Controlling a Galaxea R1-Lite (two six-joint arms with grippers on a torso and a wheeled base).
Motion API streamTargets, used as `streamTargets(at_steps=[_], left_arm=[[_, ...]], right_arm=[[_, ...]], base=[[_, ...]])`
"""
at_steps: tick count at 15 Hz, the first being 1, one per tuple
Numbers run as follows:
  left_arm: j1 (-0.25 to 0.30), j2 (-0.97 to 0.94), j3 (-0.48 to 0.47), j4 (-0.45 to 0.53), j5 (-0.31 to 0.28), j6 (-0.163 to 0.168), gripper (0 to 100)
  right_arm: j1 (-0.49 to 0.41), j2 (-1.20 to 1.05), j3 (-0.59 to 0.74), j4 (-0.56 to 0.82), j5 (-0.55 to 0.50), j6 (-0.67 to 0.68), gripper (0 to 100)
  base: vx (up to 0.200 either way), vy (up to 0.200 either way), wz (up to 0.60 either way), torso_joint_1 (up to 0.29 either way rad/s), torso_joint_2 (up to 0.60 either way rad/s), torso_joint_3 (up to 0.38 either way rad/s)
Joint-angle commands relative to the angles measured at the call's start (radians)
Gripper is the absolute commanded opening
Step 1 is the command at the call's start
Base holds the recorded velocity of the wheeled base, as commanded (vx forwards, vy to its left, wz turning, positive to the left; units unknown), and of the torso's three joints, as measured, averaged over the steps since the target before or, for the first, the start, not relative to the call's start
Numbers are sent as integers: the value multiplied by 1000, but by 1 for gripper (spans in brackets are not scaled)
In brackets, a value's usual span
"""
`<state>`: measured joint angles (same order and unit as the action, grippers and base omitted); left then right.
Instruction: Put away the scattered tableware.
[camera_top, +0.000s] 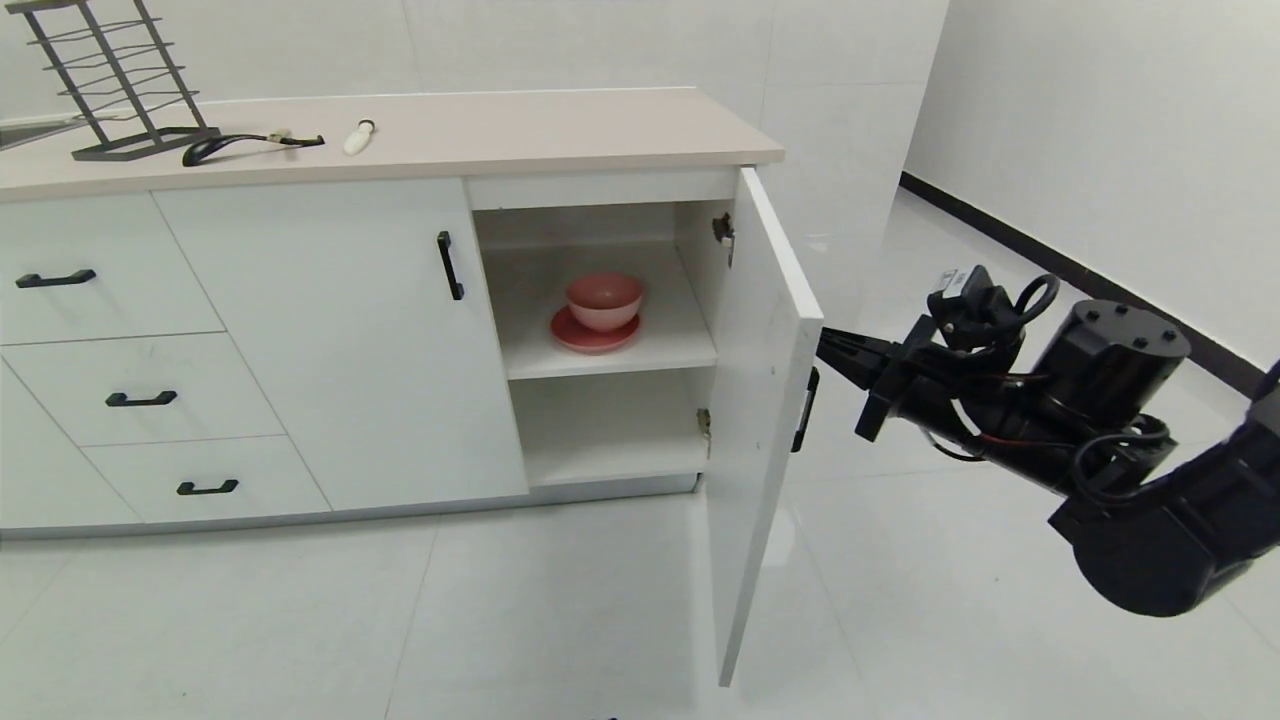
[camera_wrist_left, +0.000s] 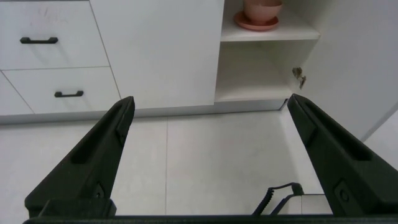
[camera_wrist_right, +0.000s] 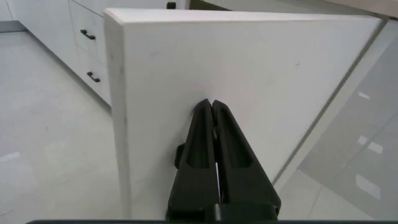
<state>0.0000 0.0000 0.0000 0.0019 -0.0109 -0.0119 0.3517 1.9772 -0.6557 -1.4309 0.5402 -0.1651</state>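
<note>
- One pink bowl (camera_top: 604, 298) sits on a pink plate (camera_top: 592, 340) on the cabinet's upper shelf (camera_top: 685, 340)
- Right claw (camera_wrist_right: 212, 107) closed, tips against the open door (camera_top: 760, 420), on its outer face
- Left claw (camera_wrist_left: 211, 101) spread wide above the floor (camera_wrist_left: 205, 155)
- Black ladle (camera_top: 250, 145) lies on the counter (camera_top: 500, 130)

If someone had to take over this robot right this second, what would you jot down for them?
Left claw: open, empty, aimed toward the cabinet.
Right claw: shut, tips against the outer face of the open cabinet door.
Done: pink bowl sits on pink plate on the upper shelf.
Left: black ladle and white utensil lie on the countertop; the door probably needs closing afterwards.
</note>
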Motion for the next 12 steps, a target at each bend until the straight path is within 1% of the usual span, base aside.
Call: streamTargets(at_steps=[1,6,12], left_arm=[[0,0,0,0,0,0,100],[0,0,0,0,0,-2,100],[0,0,0,0,0,-2,100]], right_arm=[[38,51,-45,0,0,-1,0],[118,80,-117,0,0,1,0],[148,157,-223,0,-2,3,0]], base=[[0,0,0,0,0,0],[0,0,0,0,0,0],[0,0,0,0,0,0]])
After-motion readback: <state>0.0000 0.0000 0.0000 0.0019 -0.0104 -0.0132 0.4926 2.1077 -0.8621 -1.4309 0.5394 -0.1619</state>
